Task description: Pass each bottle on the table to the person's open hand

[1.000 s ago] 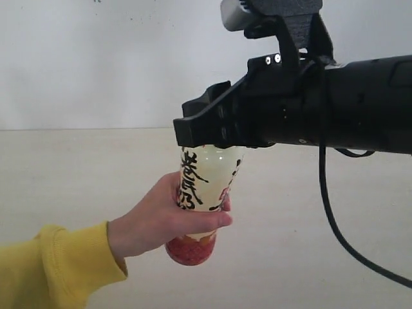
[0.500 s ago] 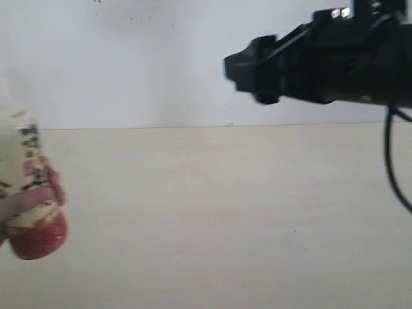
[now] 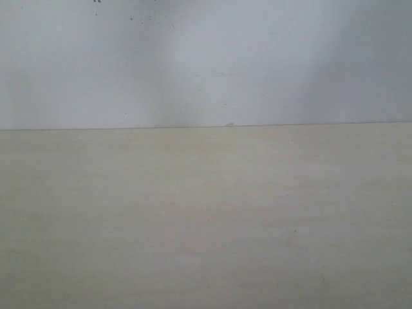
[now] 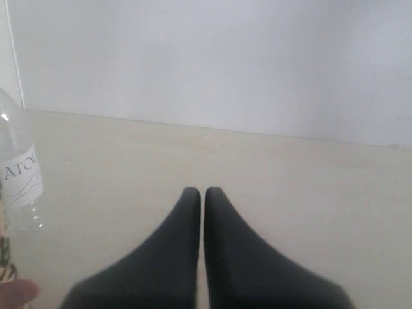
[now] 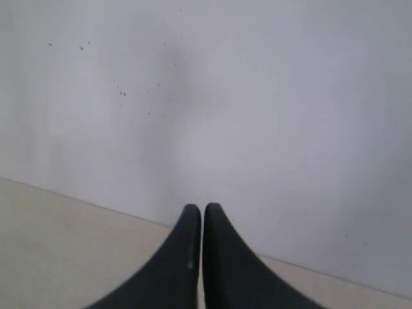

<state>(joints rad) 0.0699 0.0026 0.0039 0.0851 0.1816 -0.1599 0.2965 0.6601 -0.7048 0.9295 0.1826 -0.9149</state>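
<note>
Plainly left jaws, right jaws pressed together, empty.

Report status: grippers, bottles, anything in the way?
Left gripper shut, empty. Right gripper shut, empty. Clear labelled bottle upright on table, apart from both grippers. No obstruction seen.

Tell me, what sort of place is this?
Probably a plain robot test bench, not a home or shop. A pale wood-grain table stands against a blank white wall. The robot's black left hand and right hand are both closed. A clear labelled bottle stands nearby.
</note>
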